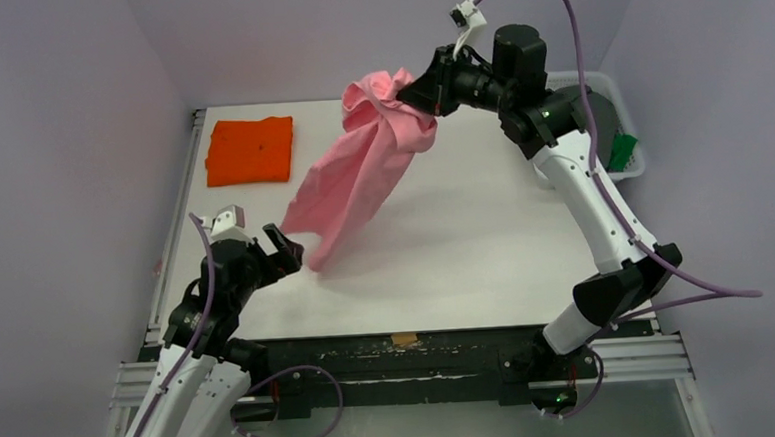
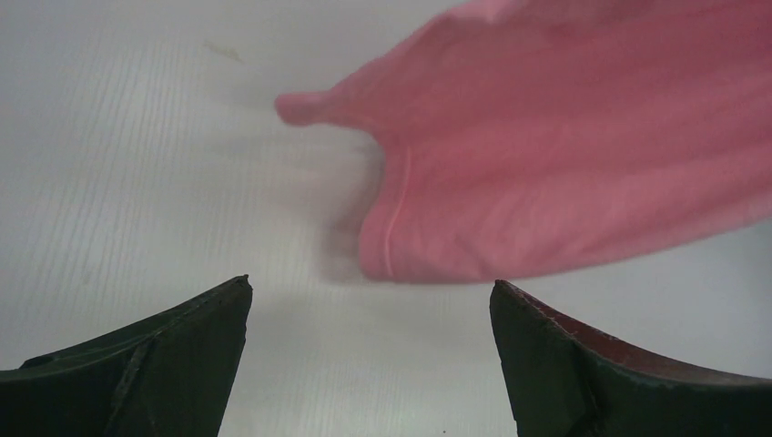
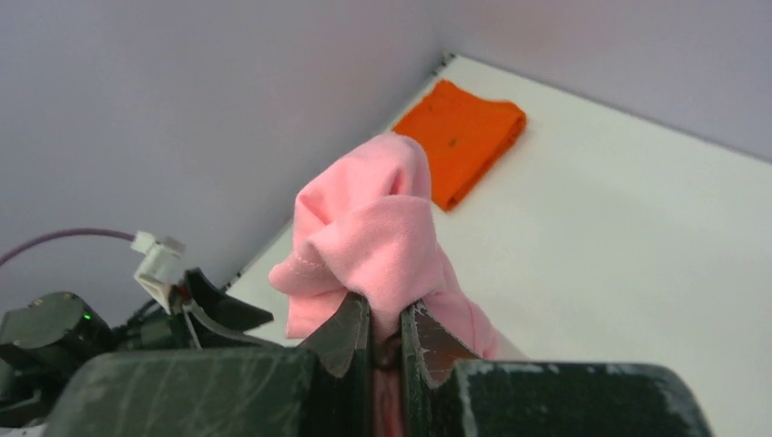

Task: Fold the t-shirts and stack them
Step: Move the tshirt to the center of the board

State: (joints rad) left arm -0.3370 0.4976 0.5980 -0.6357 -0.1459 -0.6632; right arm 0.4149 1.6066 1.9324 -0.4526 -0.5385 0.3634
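Where right gripper (image 3: 386, 319) pinches, pink t-shirt (image 1: 361, 175) hangs (bunched).

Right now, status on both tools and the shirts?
Right tool shut on pink shirt, held up. Left tool open near its low end. Orange shirt folded, far left. Nothing in the way.

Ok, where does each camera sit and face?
Top external: above and behind the bases, looking down on the white table; both arms show.
Left wrist: low on the left gripper, facing the hem of the light pink cloth t-shirt; open fingers show.
Right wrist: raised on the right gripper, facing the folded orange cloth t-shirt; shut fingers clamp the pink shirt.
Shared: all see the pink shirt.
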